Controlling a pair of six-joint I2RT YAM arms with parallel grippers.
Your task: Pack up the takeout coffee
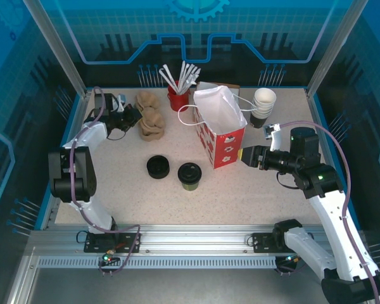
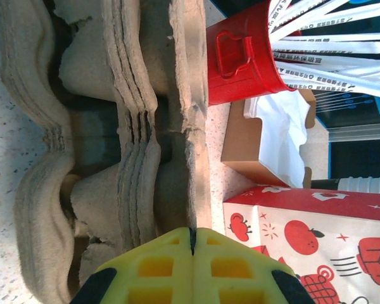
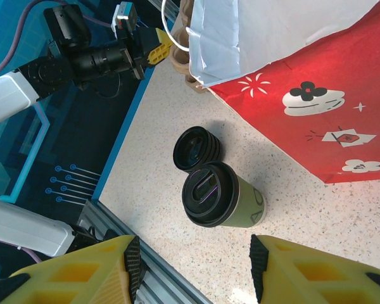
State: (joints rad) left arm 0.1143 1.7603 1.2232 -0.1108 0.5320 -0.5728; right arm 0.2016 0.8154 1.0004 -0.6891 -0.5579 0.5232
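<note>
Top external view sets the small olive-brown paper cup with the round black plastic lid (image 1: 190, 175) upright on the speckled worktop, about midway between the left and right edges and somewhat nearer the near edge than the far one. Its long axis is vertical, lid uppermost. Just beside it, toward the left edge, sits a low stack of loose black round lids (image 1: 158, 167), close but apart from it. Toward the far edge and a little to the right stands the tall red printed paper bag with a white lining (image 1: 221, 126), mouth open upward.

On the other side of the bag's near corner is the right gripper (image 1: 246, 156), close to the bag's lower side. In the right wrist view its yellow fingers (image 3: 82, 272) are spread with nothing between them, and the cup (image 3: 218, 196) lies straight ahead, roughly centred in the gap, with the lid stack (image 3: 196, 149) beyond and the bag (image 3: 304, 76) off to one side. I judge the right arm clearly nearer, with a long reach down and sideways to the cup wall.

The left gripper (image 1: 130, 117) is well apart, near the far left corner, its fingers (image 2: 152, 266) pressed together at the edge of the stacked brown pulp cup carriers (image 2: 114, 158). Whether a thin wall of pulp is caught between them I cannot tell.
</note>
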